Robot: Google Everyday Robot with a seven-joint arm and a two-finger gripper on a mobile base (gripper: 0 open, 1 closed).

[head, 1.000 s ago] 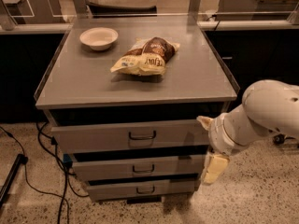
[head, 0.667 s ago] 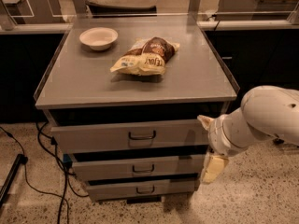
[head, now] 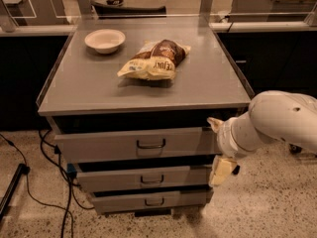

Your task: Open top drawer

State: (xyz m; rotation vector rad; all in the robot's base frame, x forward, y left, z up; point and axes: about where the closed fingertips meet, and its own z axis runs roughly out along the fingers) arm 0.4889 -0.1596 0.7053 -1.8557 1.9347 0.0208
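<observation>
At the right end of the drawer stack, the gripper hangs beside the cabinet on a thick white arm that reaches in from the right edge of the view. Its two cream fingers stand well apart, one above the other, with nothing held between them. The upper tip lies near the top right corner of the top drawer, and the lower one hangs down beside the right end of the middle drawer. Whether either finger touches a drawer front cannot be told.

The top drawer is the widest and tallest of the three grey fronts. It sits directly under the overhanging edge of the desk, with a dark gap above it. Its small dark loop handle is at the centre of the front, well to the left of the gripper. Below it come the middle drawer and then the bottom drawer — each narrower and shorter than the one above, each with a similar handle.

On the desk's flat grey top, a shallow white bowl sits toward the back left. A yellow and brown snack bag lies on its side near the middle, just to the right of the bowl and apart from it.

Dark cables trail over the speckled floor to the left of the drawers.
</observation>
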